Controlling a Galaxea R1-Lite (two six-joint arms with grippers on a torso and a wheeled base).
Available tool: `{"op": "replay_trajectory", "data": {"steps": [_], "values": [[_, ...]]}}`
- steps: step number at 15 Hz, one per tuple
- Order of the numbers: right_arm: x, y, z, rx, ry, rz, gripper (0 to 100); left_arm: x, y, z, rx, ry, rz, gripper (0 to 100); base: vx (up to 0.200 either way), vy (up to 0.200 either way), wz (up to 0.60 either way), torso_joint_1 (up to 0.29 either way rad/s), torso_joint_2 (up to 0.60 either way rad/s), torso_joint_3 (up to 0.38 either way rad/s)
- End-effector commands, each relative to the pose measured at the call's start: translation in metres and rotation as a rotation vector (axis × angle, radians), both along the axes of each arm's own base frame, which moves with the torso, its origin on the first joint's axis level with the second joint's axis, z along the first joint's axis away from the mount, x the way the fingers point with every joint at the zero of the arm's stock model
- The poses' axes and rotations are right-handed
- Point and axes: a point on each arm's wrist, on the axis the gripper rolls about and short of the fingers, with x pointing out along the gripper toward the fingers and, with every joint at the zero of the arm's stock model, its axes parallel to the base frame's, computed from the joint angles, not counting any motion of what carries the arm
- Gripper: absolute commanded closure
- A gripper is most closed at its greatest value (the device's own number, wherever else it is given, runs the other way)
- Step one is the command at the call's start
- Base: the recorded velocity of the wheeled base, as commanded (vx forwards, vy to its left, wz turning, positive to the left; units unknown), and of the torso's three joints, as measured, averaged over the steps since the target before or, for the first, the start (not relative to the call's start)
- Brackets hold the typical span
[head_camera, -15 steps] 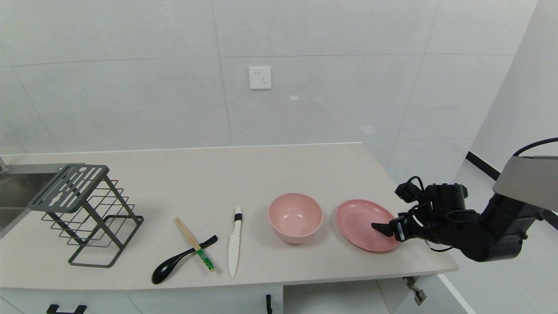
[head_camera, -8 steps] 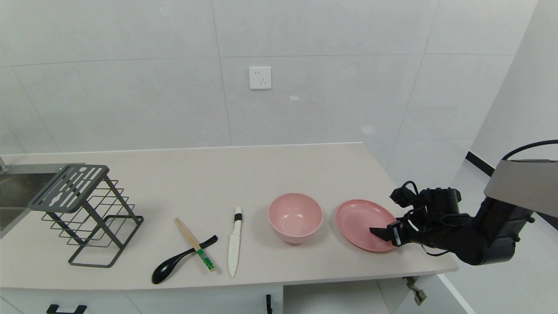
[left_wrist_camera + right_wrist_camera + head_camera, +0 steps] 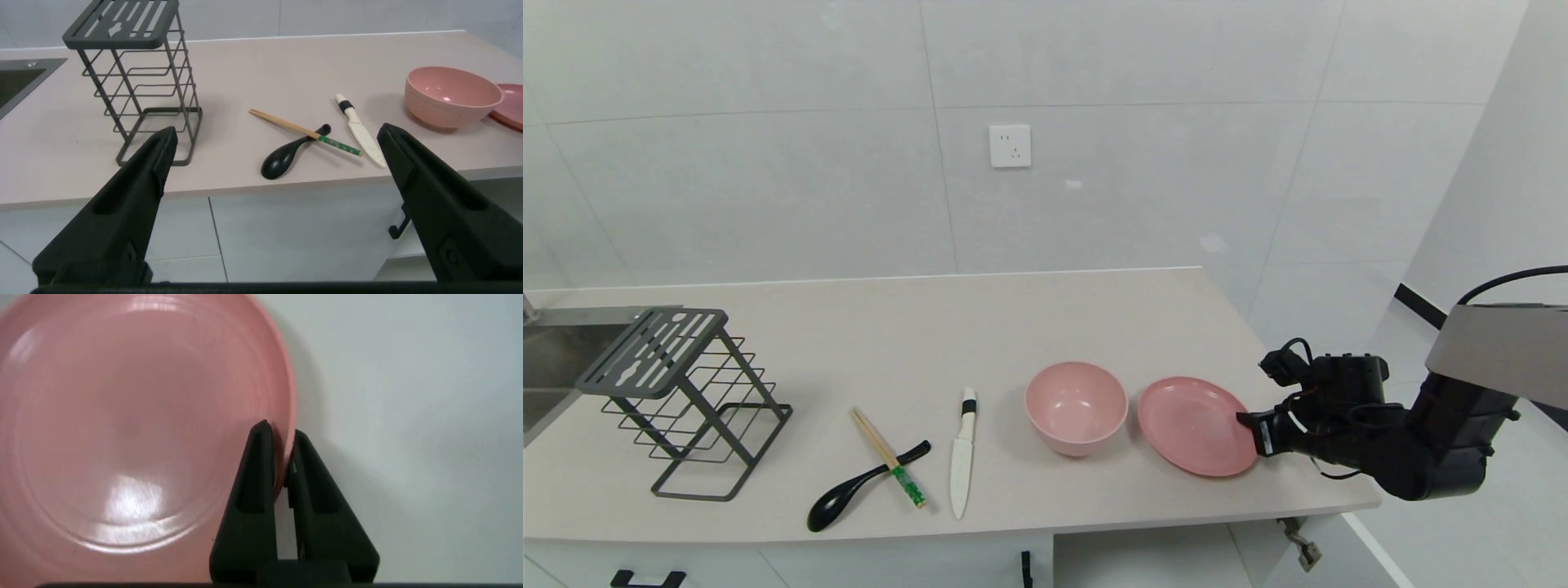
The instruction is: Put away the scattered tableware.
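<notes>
Pinches right rim of plate (image 3: pixel 1188 425) with right gripper (image 3: pixel 280 438) near right edge of counter (image 3: pixel 931 343), bowl (image 3: pixel 1076 407) just beside; holds left gripper (image 3: pixel 276 137) wide open off front edge.

Head view: counter (image 3: pixel 1013 327) is seen from above, forward and down; left wrist view: counter is seen low, from off its front edge; right wrist view: plate (image 3: pixel 139 425) is seen close from above, shared with the head view.

right hand (image 3: pixel 1245 421): now clamped on plate rim | pink plate (image 3: pixel 1192 425): slid left, closer to bowl (image 3: pixel 1076 407)
</notes>
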Motion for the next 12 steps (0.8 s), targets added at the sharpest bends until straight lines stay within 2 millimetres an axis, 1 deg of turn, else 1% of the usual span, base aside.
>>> {"op": "replay_trajectory", "data": {"steps": [1,2,3,5,6,8,11,12], "values": [[0.004,-0.002,0.018,0.034,-0.092,-0.024,100,0.0,0.0,0.0,0.0,0.001,0.0,0,0.0,0.0,0.0,0.0,0.0,0.0],[0.004,0.001,0.028,0.079,-0.146,-0.043,100,0.0,0.0,0.0,0.0,0.001,0.0,0,0.0,0.0,0.0,0.0,0.0,0.0],[-0.004,0.005,0.042,0.128,-0.234,-0.048,100,0.0,0.0,0.0,0.0,0.001,0.0,0,0.0,0.0,0.0,0.0,0.0,0.0],[-0.012,0.006,0.048,0.151,-0.309,-0.046,100,0.0,0.0,0.0,0.0,0.001,0.0,0,0.0,0.0,0.0,0.0,0.0,0.0],[-0.014,0.005,0.049,0.158,-0.317,-0.049,100,0.0,0.0,0.0,0.0,0.001,0.0,0,0.0,0.0,0.0,0.0,0.0,0.0],[-0.022,0.005,0.055,0.21,-0.391,-0.066,100,0.0,0.0,0.0,0.0,0.001,0.003,0,0.0,0.0,0.0,0.0,0.0,0.0],[-0.026,0.005,0.056,0.231,-0.384,-0.084,100,0.0,0.0,0.0,-0.005,0.001,0.005,0,0.0,0.0,0.0,0.0,0.0,0.0],[-0.029,0.005,0.064,0.234,-0.401,-0.08,100,0.0,0.0,0.0,-0.006,0.001,0.005,0,0.0,0.0,0.0,0.0,0.0,0.0]]}}
